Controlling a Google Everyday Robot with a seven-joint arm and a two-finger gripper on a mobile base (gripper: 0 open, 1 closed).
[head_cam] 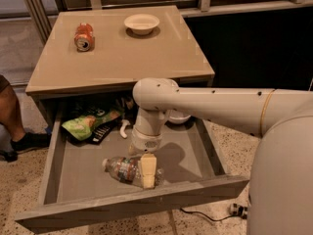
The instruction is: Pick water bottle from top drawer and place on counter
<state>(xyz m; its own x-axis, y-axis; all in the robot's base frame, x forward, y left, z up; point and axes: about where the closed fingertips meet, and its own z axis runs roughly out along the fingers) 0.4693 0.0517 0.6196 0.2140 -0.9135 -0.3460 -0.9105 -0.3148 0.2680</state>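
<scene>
The water bottle (pixel 122 168) lies on its side on the grey floor of the open top drawer (pixel 128 210), near the front panel, with its white cap pointing left. My gripper (pixel 146 173) reaches down at a slant into the drawer and sits over the right half of the bottle, partly covering it. The cream arm (pixel 205 104) comes in from the right above the drawer. The tan counter (pixel 122 62) is directly above and behind the drawer.
An orange-red soda can (pixel 84 36) and a white bowl (pixel 142 23) stand on the counter's far side. The drawer's back holds a green snack bag (pixel 88 123), a dark flat item (pixel 101 132) and a white bowl (pixel 178 117). A person's leg (pixel 10 119) is at the left.
</scene>
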